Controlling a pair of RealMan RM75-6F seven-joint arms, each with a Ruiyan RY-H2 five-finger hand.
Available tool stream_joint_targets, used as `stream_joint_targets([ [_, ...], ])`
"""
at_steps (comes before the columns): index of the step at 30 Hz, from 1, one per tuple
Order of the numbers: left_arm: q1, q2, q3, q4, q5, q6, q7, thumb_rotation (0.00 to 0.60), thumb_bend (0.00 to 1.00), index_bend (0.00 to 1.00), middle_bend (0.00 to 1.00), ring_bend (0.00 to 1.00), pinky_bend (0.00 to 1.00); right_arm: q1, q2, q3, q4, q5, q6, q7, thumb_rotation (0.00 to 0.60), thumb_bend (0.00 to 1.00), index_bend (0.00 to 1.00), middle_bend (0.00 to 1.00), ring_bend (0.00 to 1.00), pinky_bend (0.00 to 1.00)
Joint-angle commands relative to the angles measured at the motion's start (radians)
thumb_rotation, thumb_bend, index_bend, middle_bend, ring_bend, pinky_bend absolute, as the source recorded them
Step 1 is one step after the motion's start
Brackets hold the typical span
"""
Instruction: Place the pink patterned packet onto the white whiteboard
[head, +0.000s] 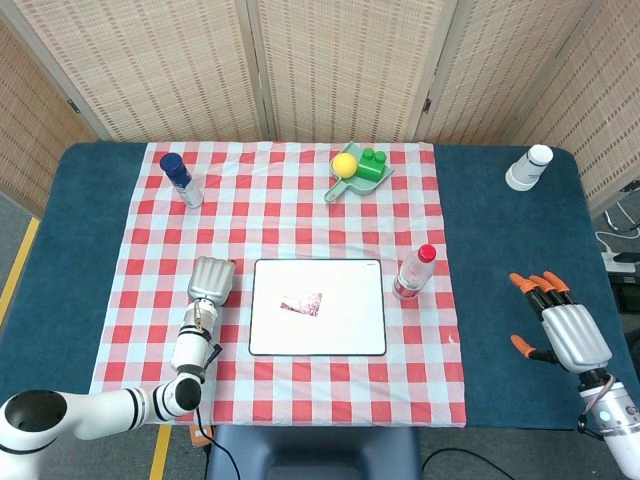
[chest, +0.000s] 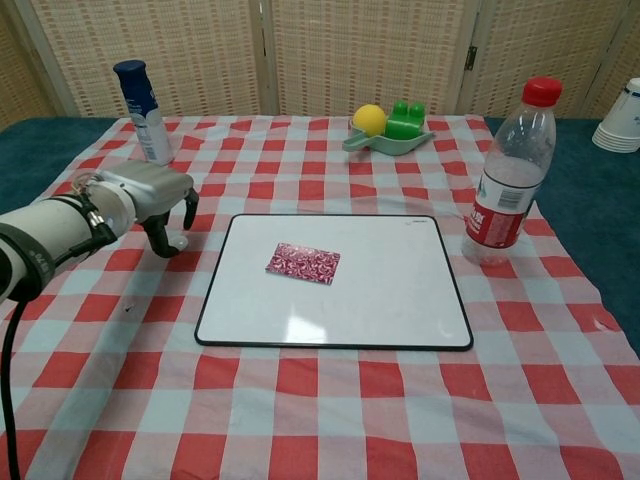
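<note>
The pink patterned packet (head: 301, 303) (chest: 303, 263) lies flat on the white whiteboard (head: 345, 328) (chest: 390, 290), left of the board's middle. My left hand (head: 212, 281) (chest: 152, 196) rests on the checked cloth just left of the board, fingers curled downward and apart, holding nothing. My right hand (head: 562, 326) is far off at the right over the blue table, fingers spread, empty; only the head view shows it.
A clear water bottle with a red cap (head: 413, 272) (chest: 510, 172) stands right of the board. A blue-capped bottle (head: 181, 179) (chest: 143, 97) stands back left. A green tray (head: 345, 186) (chest: 361, 143) with a yellow ball and green block sits at the back. White cups (head: 528, 167) are back right.
</note>
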Motion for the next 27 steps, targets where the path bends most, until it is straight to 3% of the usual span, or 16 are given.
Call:
stream_joint_targets([
  [1, -0.001, 0.000, 0.001, 0.000, -0.002, -0.002, 0.000, 0.600, 0.28, 0.44, 1.00, 1.00, 1.00, 0.000, 0.000, 0.000, -0.001, -0.001, 0.000, -0.001, 0.600, 0.21, 0.04, 0.14, 0.03, 0.07],
  [27, -0.008, -0.021, 0.005, 0.051, -0.034, -0.029, 0.003, 0.600, 0.29, 0.47, 1.00, 1.00, 1.00, -0.001, 0.003, 0.001, -0.003, 0.002, 0.004, 0.002, 0.600, 0.21, 0.04, 0.14, 0.03, 0.07],
])
